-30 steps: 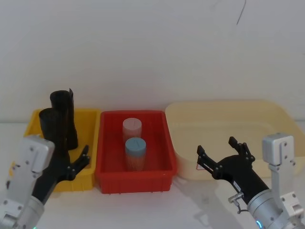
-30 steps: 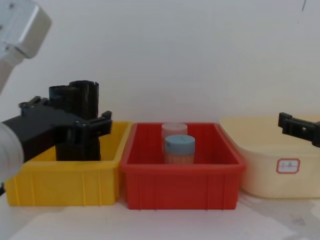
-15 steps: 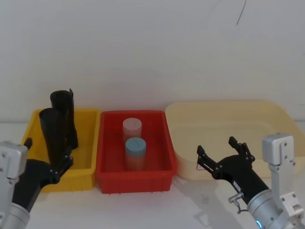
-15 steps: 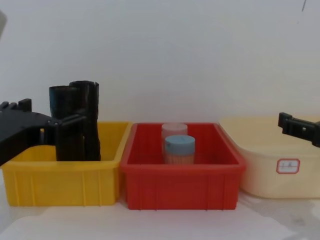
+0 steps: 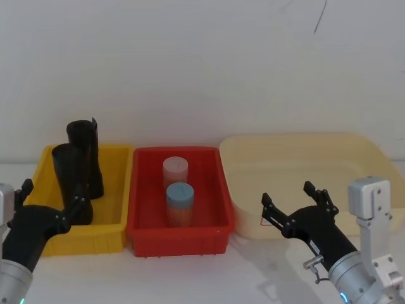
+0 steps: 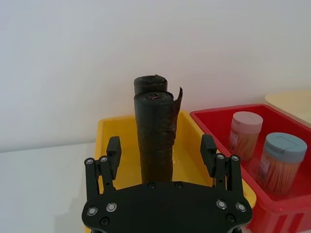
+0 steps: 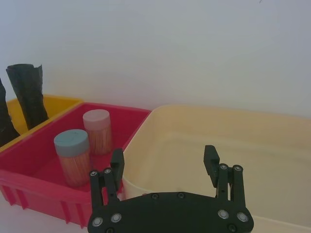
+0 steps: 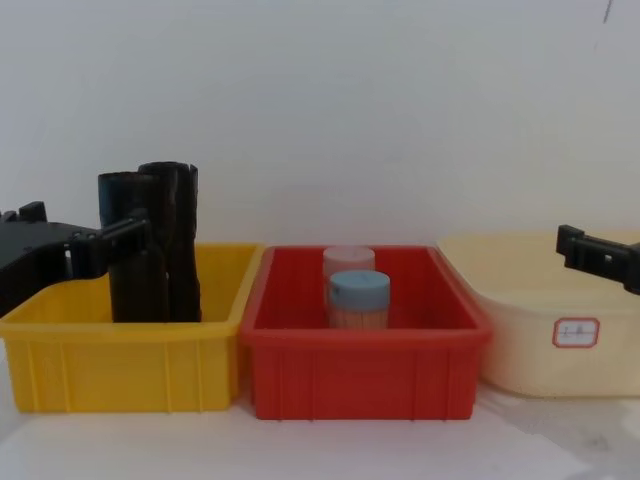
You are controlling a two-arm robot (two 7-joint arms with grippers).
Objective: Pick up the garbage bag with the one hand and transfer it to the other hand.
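Two black garbage bag rolls stand upright in the yellow bin (image 5: pixel 88 240). The nearer garbage bag roll (image 5: pixel 73 180) (image 6: pixel 155 141) (image 8: pixel 130 270) rises above the bin walls, and the second roll (image 5: pixel 85 155) (image 8: pixel 175 235) stands just behind it. My left gripper (image 5: pixel 52 196) (image 6: pixel 161 148) (image 8: pixel 85 232) is open at the bin's near left side, its fingers level with the nearer roll and holding nothing. My right gripper (image 5: pixel 288 197) (image 7: pixel 164 160) (image 8: pixel 598 255) hangs open and empty in front of the cream tub.
A red bin (image 5: pixel 177 239) in the middle holds a blue-lidded jar (image 5: pixel 180 201) and a pink-lidded jar (image 5: pixel 176 170). A large cream tub (image 5: pixel 297 155) sits at the right. A white wall stands close behind the three containers.
My left gripper has moved to the left, away from the bin's middle, still open. The rolls and the right arm have not moved.
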